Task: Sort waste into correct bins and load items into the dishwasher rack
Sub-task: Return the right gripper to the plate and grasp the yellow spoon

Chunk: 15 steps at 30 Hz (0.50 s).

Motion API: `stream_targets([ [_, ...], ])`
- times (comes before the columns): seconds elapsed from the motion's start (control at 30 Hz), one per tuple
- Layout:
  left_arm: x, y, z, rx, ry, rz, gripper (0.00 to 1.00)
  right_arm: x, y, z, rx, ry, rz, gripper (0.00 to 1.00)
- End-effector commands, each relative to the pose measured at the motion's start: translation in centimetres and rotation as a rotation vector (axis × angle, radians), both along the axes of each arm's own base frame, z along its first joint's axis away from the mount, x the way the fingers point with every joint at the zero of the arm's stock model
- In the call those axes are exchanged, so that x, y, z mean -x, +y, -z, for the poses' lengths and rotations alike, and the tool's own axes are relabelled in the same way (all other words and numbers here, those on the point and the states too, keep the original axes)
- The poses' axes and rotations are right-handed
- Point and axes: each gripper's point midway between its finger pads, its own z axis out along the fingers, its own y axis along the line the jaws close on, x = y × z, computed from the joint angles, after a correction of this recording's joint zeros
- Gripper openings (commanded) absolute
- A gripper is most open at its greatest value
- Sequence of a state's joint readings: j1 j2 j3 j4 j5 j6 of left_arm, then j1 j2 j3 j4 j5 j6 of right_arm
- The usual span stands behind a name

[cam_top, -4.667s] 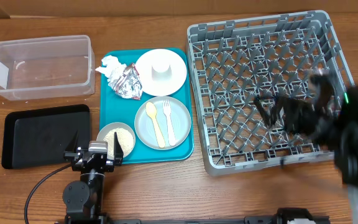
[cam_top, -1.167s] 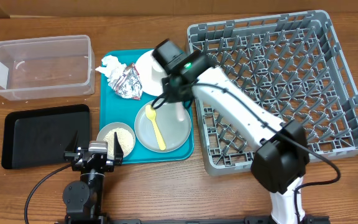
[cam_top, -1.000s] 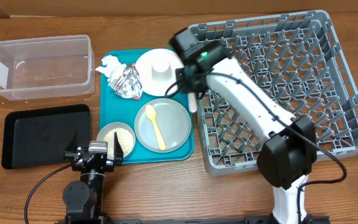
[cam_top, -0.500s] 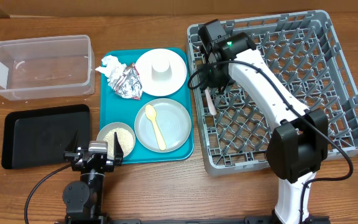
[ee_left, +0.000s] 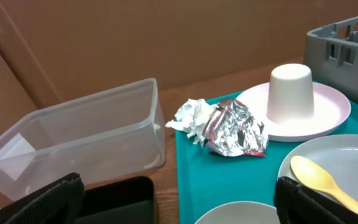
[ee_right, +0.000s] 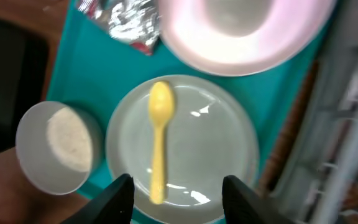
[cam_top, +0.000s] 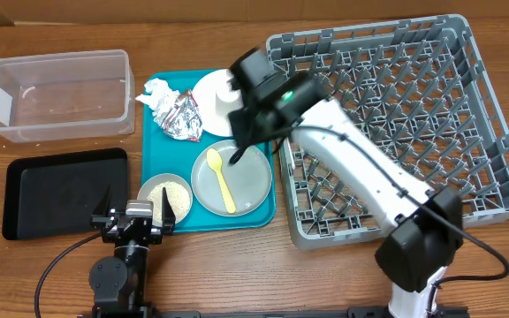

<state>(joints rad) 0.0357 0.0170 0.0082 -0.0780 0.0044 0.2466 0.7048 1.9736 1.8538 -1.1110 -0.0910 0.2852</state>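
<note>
One spoon then, which way's it lying?

me: the yellow spoon (ee_right: 158,146) sits on the grey-blue plate (ee_right: 216,155), handle end toward me, landing between the tips of my right pincer (ee_right: 179,194), which is about half open right over it.

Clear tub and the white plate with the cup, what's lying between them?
The crumpled napkin and the foil wrapper, on the teal tray; the overhead view shows it.

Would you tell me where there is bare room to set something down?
The clear tub and the black tray lie empty, and bare table runs in front of the rack. The teal tray is crowded, with the right pincer over it.
</note>
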Motion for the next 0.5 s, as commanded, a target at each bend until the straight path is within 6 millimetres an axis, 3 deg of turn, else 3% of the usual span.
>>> stream_targets([
  [0.0, 0.0, 0.2, 0.0, -0.008, -0.002, -0.005, 1.0, 1.7, 1.5, 3.4, 0.033, 0.061, -0.008, 0.49],
  [0.13, 0.0, 0.2, 0.0, -0.008, -0.002, -0.005, 1.0, 2.3, 2.4, 7.0, 0.107, 0.056, -0.017, 0.5],
  [0.2, 0.0, 0.2, 0.0, -0.008, -0.002, -0.005, 1.0, 2.4, 2.6, 8.5, 0.137, 0.053, -0.021, 0.59],
  [0.47, 0.0, 0.2, 0.0, -0.008, -0.002, -0.005, 1.0, 1.9, 3.3, 13.2, 0.175, 0.067, -0.002, 0.49],
])
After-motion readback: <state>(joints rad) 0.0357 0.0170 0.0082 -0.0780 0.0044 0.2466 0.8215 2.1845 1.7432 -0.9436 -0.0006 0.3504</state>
